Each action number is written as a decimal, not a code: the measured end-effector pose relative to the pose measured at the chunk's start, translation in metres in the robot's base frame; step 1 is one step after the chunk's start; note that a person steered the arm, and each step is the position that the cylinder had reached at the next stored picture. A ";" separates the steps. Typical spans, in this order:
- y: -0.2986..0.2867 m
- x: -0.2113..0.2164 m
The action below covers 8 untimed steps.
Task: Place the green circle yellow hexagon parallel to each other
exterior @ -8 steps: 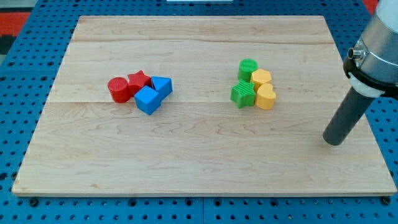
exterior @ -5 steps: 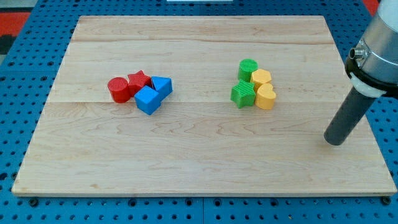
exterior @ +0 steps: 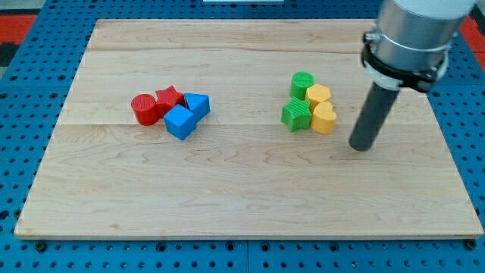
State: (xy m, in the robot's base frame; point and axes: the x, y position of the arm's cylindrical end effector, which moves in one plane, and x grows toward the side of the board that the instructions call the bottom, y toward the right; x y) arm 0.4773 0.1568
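Observation:
The green circle (exterior: 301, 83) sits at the top of a tight cluster right of the board's middle. The yellow hexagon (exterior: 319, 95) touches it at its lower right. A green star (exterior: 296, 114) and a yellow heart (exterior: 323, 118) lie just below them in the same cluster. My tip (exterior: 361, 146) rests on the board to the right of and slightly below the yellow heart, a short gap away from it, touching no block.
A second cluster lies left of the middle: a red circle (exterior: 144, 108), a red star (exterior: 170, 98), a blue triangle (exterior: 198, 104) and a blue cube (exterior: 179, 121). The wooden board (exterior: 242, 205) lies on a blue pegboard.
My tip has moved left and a little up, from near the board's right edge to just right of the yellow heart. No block has moved.

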 end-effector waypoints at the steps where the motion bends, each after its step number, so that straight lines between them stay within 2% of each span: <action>1: -0.020 -0.023; 3: -0.063 -0.078; 6: -0.057 -0.102; 8: -0.057 -0.150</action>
State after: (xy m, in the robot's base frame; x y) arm 0.3276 0.0998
